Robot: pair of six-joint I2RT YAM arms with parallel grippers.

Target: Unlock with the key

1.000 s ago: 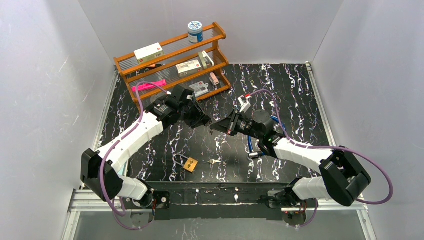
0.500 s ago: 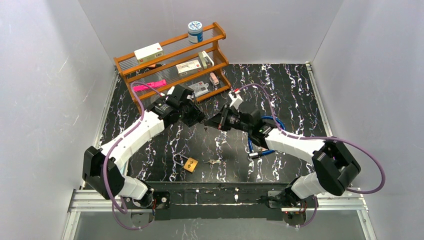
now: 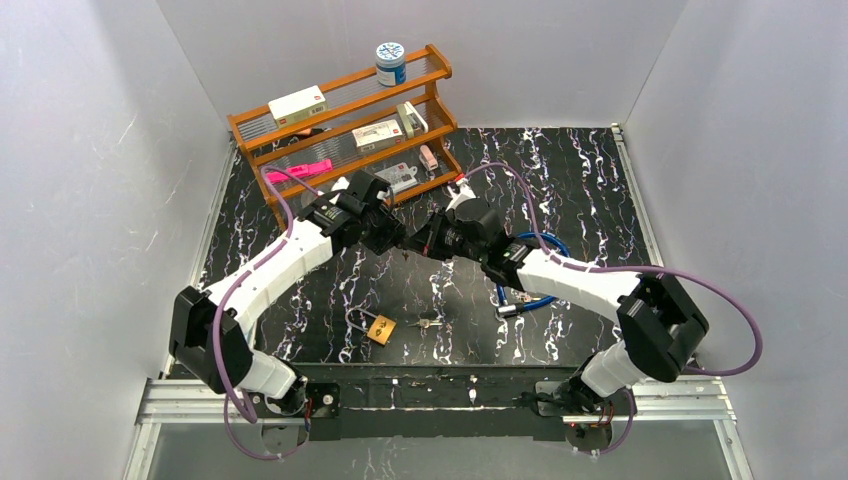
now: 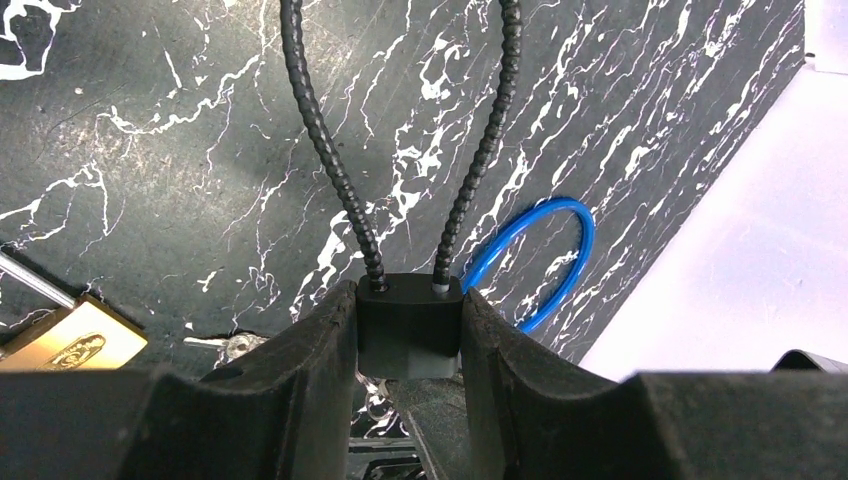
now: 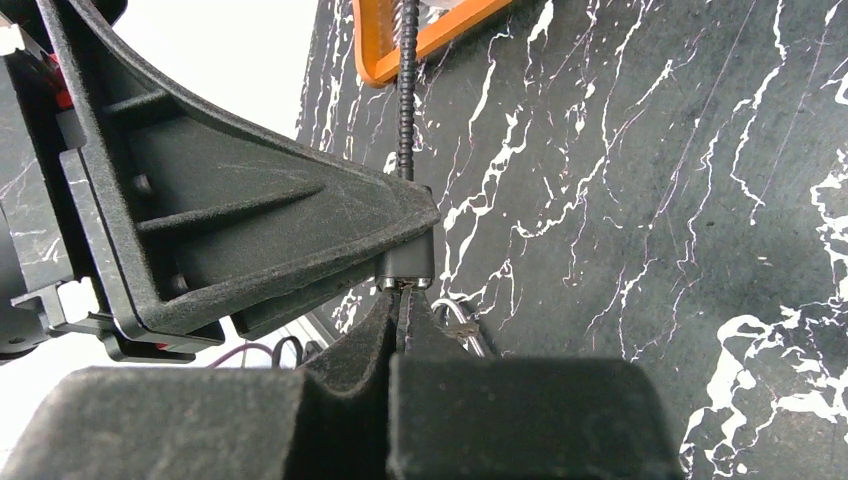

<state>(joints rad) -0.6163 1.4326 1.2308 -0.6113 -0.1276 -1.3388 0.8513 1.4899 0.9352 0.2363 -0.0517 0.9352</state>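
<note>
My left gripper (image 3: 393,240) is shut on the small black body of a cable lock (image 4: 410,325), held above the table. Its black beaded cable (image 4: 330,150) loops away from the fingers. My right gripper (image 3: 420,245) meets it from the right. In the right wrist view the right gripper (image 5: 403,303) is shut on a thin key, whose tip sits at the underside of the lock body (image 5: 407,262). A key ring (image 5: 462,322) hangs beside the fingers. How deep the key sits in the lock is hidden.
A brass padlock (image 3: 380,328) and loose keys (image 3: 428,324) lie near the front edge. A blue cable lock (image 3: 530,275) lies under the right arm. A wooden rack (image 3: 345,120) with boxes and a jar stands at the back left.
My right gripper has moved left and back with the key until it meets the lock held in the left gripper. My left gripper has drawn back slightly.
</note>
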